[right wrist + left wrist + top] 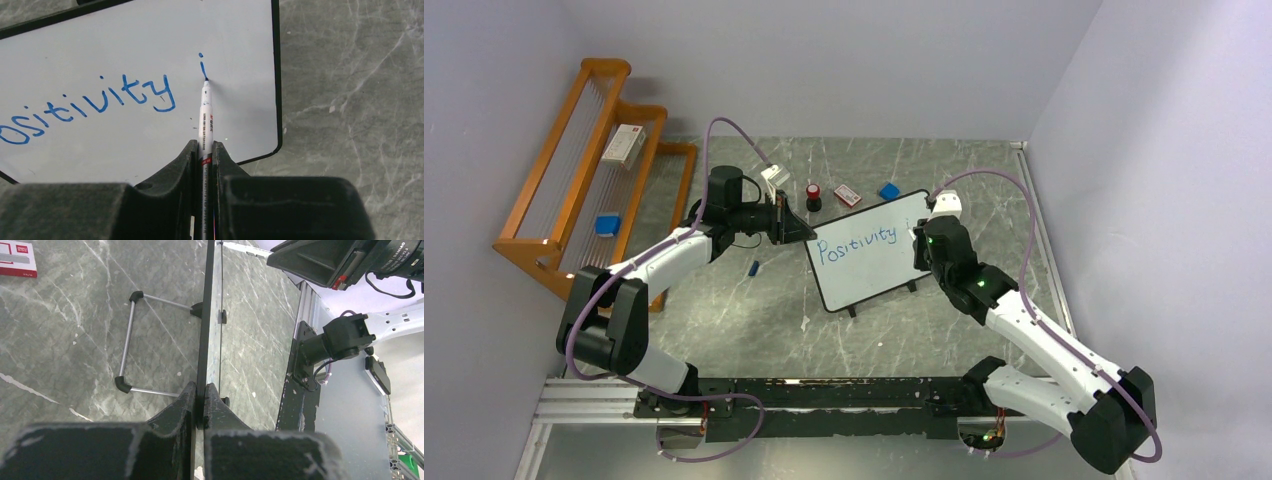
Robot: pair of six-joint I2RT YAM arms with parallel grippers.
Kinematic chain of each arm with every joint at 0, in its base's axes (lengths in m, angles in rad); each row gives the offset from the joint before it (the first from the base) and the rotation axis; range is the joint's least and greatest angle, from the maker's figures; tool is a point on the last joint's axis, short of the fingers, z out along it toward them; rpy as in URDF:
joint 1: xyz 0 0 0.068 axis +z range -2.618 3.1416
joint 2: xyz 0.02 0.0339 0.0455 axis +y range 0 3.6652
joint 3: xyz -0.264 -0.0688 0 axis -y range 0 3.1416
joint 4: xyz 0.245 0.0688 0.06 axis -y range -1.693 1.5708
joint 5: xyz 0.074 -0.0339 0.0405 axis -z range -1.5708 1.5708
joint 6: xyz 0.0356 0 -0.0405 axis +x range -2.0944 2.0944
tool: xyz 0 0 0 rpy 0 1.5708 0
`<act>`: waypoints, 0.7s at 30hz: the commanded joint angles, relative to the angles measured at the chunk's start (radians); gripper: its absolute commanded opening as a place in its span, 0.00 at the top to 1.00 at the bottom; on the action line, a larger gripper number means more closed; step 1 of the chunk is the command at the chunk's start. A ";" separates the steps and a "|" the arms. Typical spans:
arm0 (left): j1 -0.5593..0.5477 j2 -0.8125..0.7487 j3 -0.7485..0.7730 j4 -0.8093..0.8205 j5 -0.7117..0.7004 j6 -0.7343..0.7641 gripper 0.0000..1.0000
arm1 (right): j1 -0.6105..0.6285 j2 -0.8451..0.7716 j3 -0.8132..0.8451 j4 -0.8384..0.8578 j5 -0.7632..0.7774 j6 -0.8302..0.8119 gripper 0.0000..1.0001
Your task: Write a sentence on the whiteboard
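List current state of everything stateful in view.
whiteboard, propped on its wire stand, edge clamped.
sentence, unfinished, reads "Positivity i".
marker, uncapped, tip touching the board at the foot of the "i".
left end effector, shut on the whiteboard's edge.
right end effector, shut on the marker.

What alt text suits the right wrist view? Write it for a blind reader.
The right end effector grips a marker pen, tip touching the whiteboard at the foot of a blue "i", after blue handwriting reading "ositivity". Grey marbled tabletop lies beyond.
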 commanded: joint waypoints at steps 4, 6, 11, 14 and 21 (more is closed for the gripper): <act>-0.003 0.023 -0.007 -0.078 -0.075 0.060 0.95 | -0.009 -0.026 -0.011 -0.042 -0.004 0.022 1.00; -0.003 0.023 -0.007 -0.077 -0.077 0.061 0.95 | -0.009 -0.036 -0.008 -0.040 0.004 0.020 1.00; -0.003 0.023 -0.007 -0.078 -0.077 0.061 0.95 | -0.009 -0.062 0.002 -0.020 0.021 0.011 1.00; -0.003 0.023 -0.007 -0.077 -0.074 0.060 0.95 | -0.008 -0.058 0.005 -0.006 0.031 0.005 1.00; -0.003 0.025 -0.006 -0.079 -0.075 0.062 0.95 | -0.008 -0.034 0.007 0.034 0.024 0.000 1.00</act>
